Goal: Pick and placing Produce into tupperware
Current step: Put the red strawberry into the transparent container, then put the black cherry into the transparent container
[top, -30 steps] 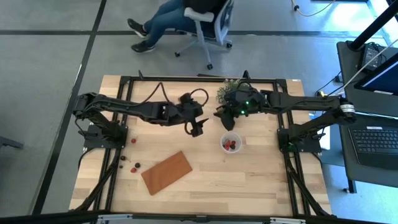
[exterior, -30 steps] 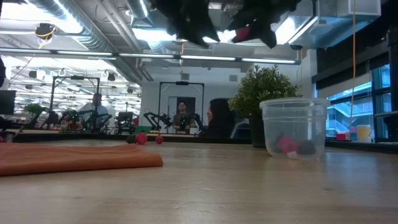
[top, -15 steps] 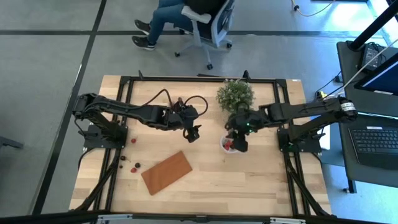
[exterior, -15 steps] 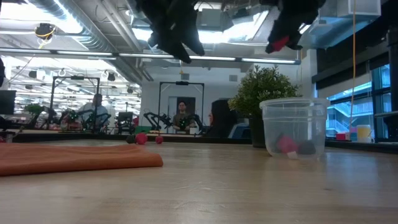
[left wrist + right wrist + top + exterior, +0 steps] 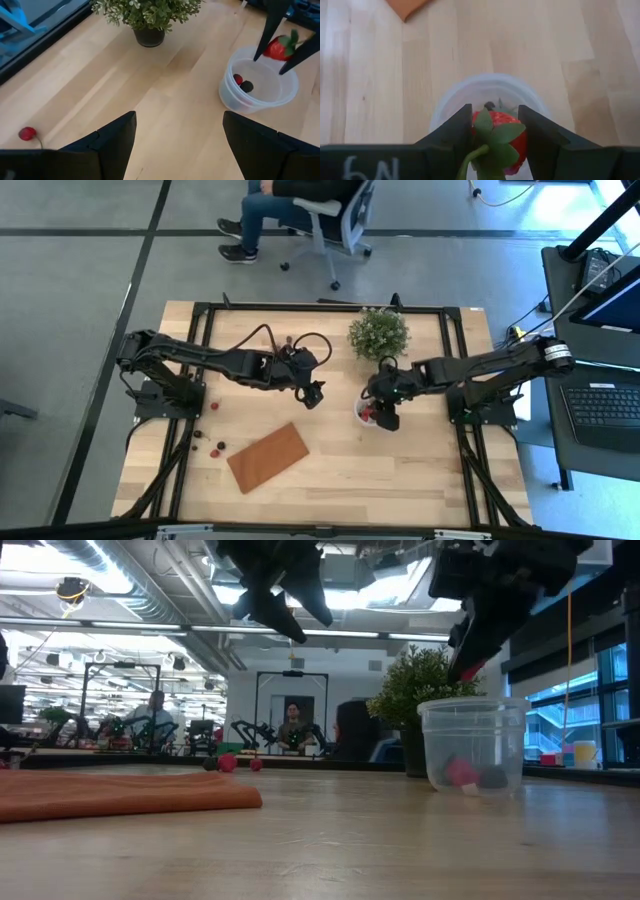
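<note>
- High view: the right end effector (image 5: 383, 412) hangs directly over the tupperware (image 5: 370, 411) at mid-surface, right of centre, placed so that a released piece would drop inside. The left end effector (image 5: 313, 393) waits to its left, above bare wood. Loose produce (image 5: 214, 446) lies near the surface's left edge, beside the brown board (image 5: 268, 456)
- Low view: the right end effector (image 5: 468, 660) sits just above the cup rim, a red piece between its fingers; two pieces already rest in the cup (image 5: 472, 743)
- Left wrist view: the left fingers (image 5: 106, 145) stand wide apart, empty; a cherry (image 5: 27, 133) lies well apart from the cup
- Right wrist view: the fingers are clamped on a strawberry (image 5: 497, 137), centred over the cup mouth, judged ready for release
</note>
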`<state>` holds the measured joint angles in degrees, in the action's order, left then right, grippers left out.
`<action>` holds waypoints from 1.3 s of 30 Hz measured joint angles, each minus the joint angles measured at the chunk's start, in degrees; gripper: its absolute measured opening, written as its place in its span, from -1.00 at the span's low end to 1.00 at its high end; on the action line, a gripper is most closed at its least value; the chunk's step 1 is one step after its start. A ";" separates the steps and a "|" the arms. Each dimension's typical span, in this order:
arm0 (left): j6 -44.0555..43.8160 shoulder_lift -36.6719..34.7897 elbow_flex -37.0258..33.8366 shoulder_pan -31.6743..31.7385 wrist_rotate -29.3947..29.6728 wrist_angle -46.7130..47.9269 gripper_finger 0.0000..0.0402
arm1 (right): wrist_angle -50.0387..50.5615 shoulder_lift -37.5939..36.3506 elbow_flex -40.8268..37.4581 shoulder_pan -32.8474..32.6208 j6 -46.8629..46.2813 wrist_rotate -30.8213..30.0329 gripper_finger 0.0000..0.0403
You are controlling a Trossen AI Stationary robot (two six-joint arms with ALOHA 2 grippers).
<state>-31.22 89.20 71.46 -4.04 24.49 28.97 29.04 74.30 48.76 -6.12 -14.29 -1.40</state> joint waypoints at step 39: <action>-42.16 0.05 -0.04 -14.84 -20.72 46.32 0.45 | -2.07 0.00 0.63 -0.06 1.64 0.05 0.23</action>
<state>-73.38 89.25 71.42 -18.88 3.77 75.29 26.97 74.30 49.40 -6.17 -12.66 -1.35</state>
